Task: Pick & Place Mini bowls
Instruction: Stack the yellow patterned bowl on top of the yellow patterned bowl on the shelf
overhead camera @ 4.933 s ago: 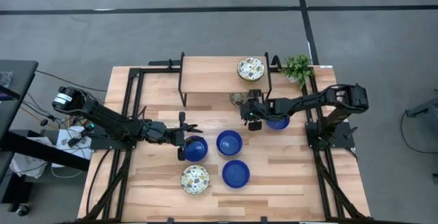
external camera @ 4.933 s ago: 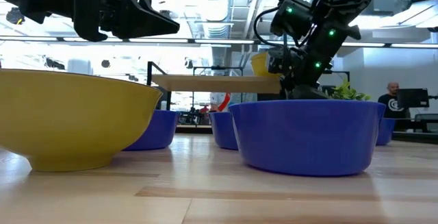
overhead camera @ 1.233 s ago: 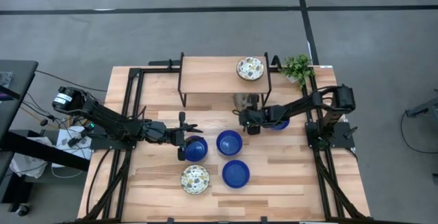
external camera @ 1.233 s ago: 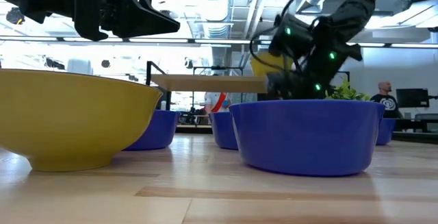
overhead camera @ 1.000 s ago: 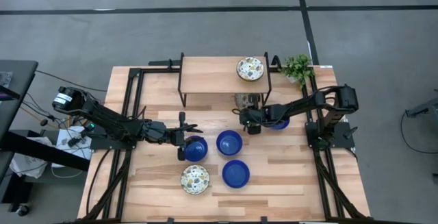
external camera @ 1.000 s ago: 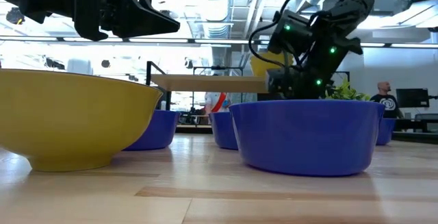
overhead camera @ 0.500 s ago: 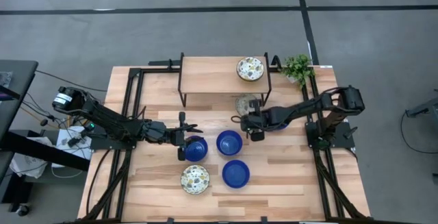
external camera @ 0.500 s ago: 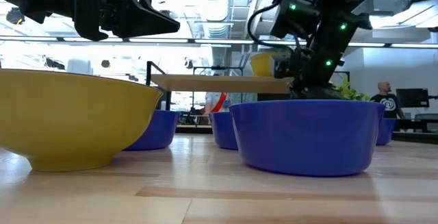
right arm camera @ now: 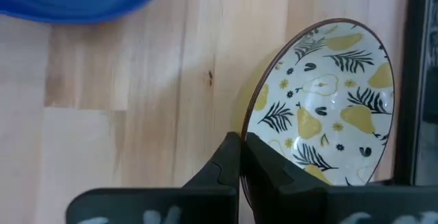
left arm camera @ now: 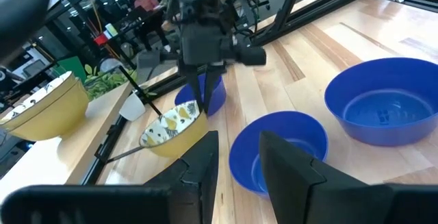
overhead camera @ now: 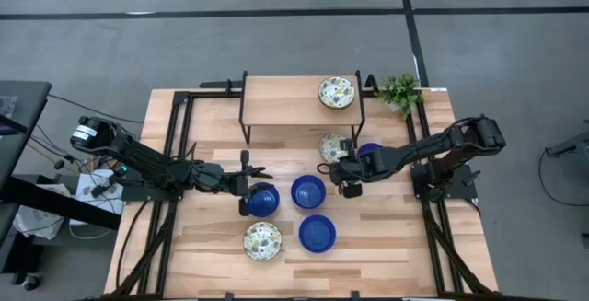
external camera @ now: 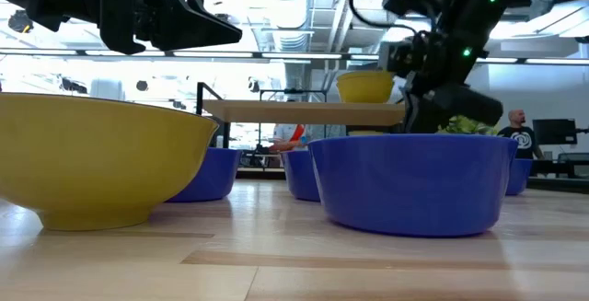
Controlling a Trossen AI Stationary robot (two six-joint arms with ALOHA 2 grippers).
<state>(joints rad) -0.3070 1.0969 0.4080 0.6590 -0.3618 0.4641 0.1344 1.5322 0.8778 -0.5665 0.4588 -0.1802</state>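
Note:
A patterned mini bowl [overhead camera: 332,144] hangs tilted just in front of the shelf, and my right gripper [overhead camera: 342,160] is shut on its rim. The right wrist view shows the pinch, with the right gripper [right arm camera: 241,144] closed on the edge of that bowl [right arm camera: 321,107]. My left gripper [overhead camera: 248,179] stands open over a blue mini bowl [overhead camera: 263,201], holding nothing. Two more blue bowls [overhead camera: 308,191] [overhead camera: 317,233] and a patterned bowl [overhead camera: 262,241] rest on the table. Another blue bowl [overhead camera: 370,152] lies partly under the right arm. Two stacked patterned bowls sit on the shelf.
A raised wooden shelf [overhead camera: 285,100] on black legs spans the back of the table. A small green plant [overhead camera: 400,89] stands at the back right corner. Black frame rails [overhead camera: 175,144] run along both sides. A person shows far off in the room [external camera: 525,126].
My right gripper has drawn the patterned bowl out from under the shelf toward the table's middle and lifted it. The left arm has not moved.

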